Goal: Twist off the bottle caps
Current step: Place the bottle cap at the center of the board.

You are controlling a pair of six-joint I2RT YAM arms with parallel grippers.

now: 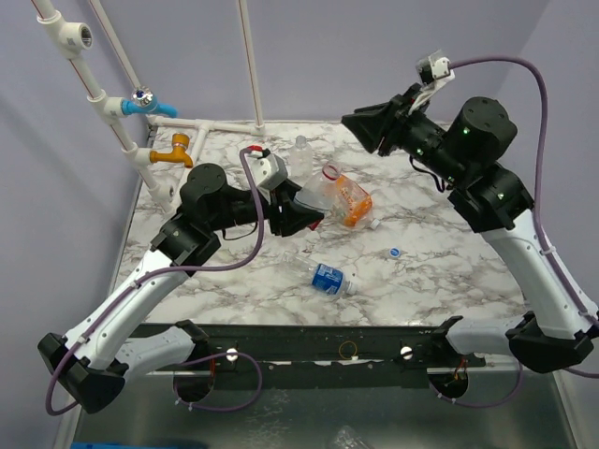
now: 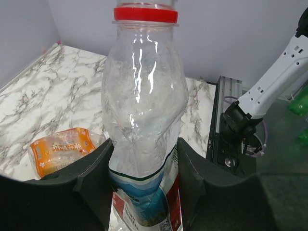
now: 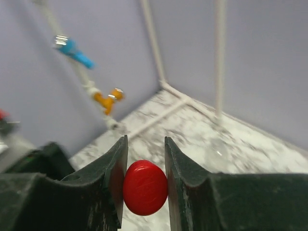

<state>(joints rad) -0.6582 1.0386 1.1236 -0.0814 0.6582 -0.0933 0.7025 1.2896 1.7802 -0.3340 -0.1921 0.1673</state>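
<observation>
We see two arms built alike: white link shells between black, rounded joint housings. On the left arm (image 1: pixel 154 281) a purple cable (image 1: pixel 246 173) runs from base to wrist. On the right arm (image 1: pixel 524 248) another purple cable (image 1: pixel 544 103) arcs overhead, and small green lights (image 1: pixel 465 132) dot its joints. The left gripper (image 2: pixel 144 183) and right gripper (image 3: pixel 146 178) share broad, matte dark fingers (image 3: pixel 113 180).

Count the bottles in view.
4. A red-ringed bottle gripped in the left pincer; an orange bottle lying just beside it; a blue-labelled bottle lying toward the near edge; a plain bottle by the far pipes. None seems hidden.
</observation>
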